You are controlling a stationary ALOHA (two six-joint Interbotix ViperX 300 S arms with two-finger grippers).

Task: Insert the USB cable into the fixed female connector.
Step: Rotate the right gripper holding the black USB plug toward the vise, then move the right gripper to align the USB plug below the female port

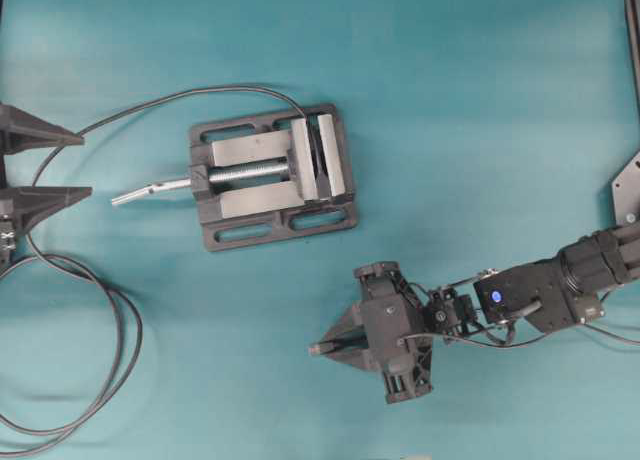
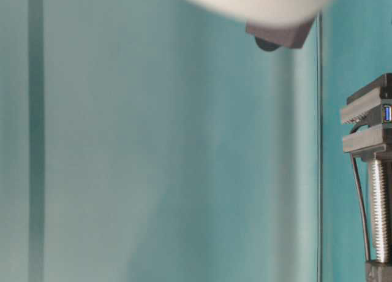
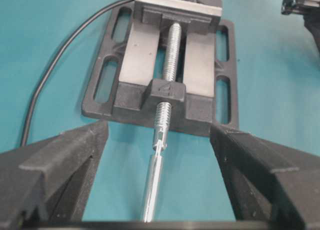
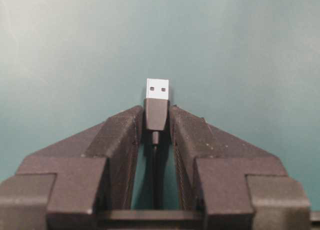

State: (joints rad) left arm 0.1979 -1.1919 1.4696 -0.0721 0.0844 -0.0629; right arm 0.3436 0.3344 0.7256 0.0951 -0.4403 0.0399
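On teal table [image 1: 480, 100]: black vise [image 1: 272, 177] sitting centre, silver screw handle [image 1: 150, 190] pointing toward left gripper [image 1: 60, 165], jaws nearly closed, holding the female USB connector. Thick black cable [image 1: 95, 380] looping lower left. Below-right of vise, well apart: right gripper [image 4: 156, 121] pinching USB cable [image 4: 156, 114] by dark plug body, silver tip protruding, thin lead trailing back between fingers.

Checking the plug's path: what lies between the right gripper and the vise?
In the overhead view, only bare teal table separates the right gripper, closed on the USB cable's plug, from the vise. Nothing lies in between.
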